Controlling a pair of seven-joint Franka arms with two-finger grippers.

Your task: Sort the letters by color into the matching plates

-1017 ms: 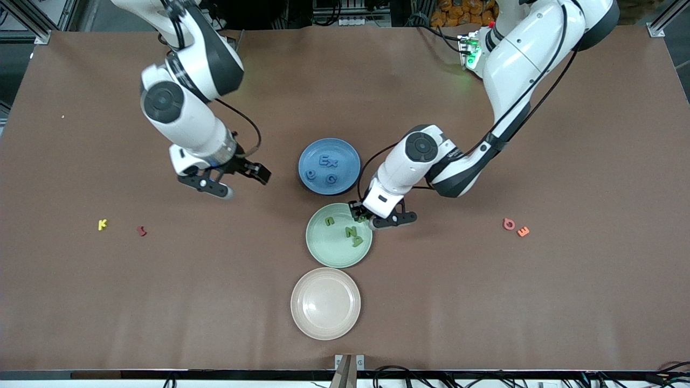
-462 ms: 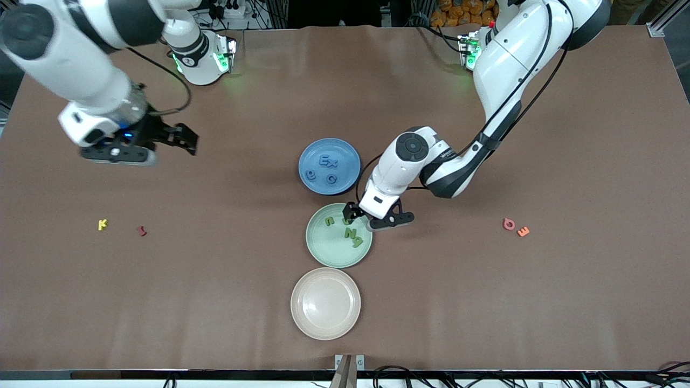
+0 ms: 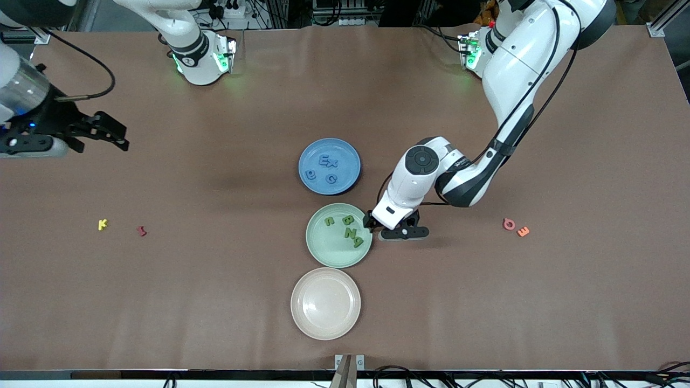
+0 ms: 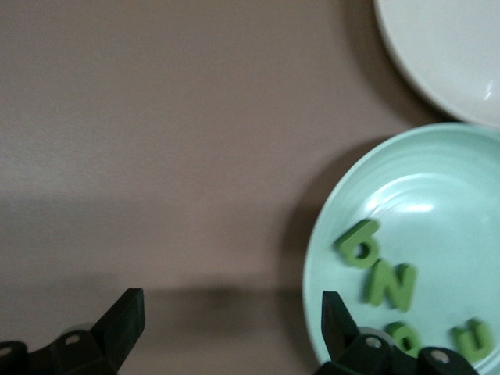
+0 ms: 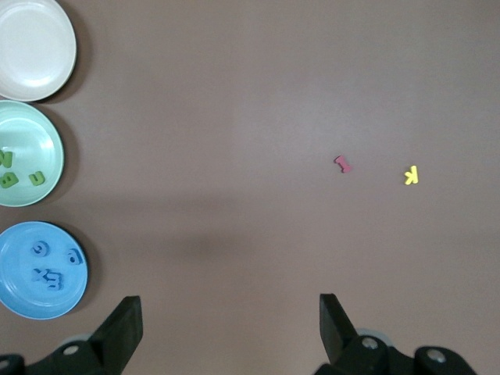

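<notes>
The blue plate (image 3: pixel 329 166) holds four blue letters (image 3: pixel 327 160). The mint green plate (image 3: pixel 322 242) holds four green letters (image 3: pixel 351 232), also seen in the left wrist view (image 4: pixel 391 283). My left gripper (image 3: pixel 396 228) is open and empty, low over bare table just beside the green plate's rim (image 4: pixel 319 250), toward the left arm's end. My right gripper (image 3: pixel 115 133) is open and empty, raised high over the right arm's end of the table. The right wrist view shows the blue plate (image 5: pixel 69 293), the green plate (image 5: pixel 31 125), a dark red letter (image 5: pixel 343 163) and a yellow letter (image 5: pixel 411 176).
A beige-pink plate (image 3: pixel 325 303) sits empty, nearer the front camera than the green plate. The yellow letter (image 3: pixel 102 224) and dark red letter (image 3: pixel 141 230) lie toward the right arm's end. A pink letter (image 3: pixel 509 223) and an orange letter (image 3: pixel 523 231) lie toward the left arm's end.
My left gripper let go of a green letter into the green plate and moved off the rim toward its own end. My right arm swung up and away toward its end.
</notes>
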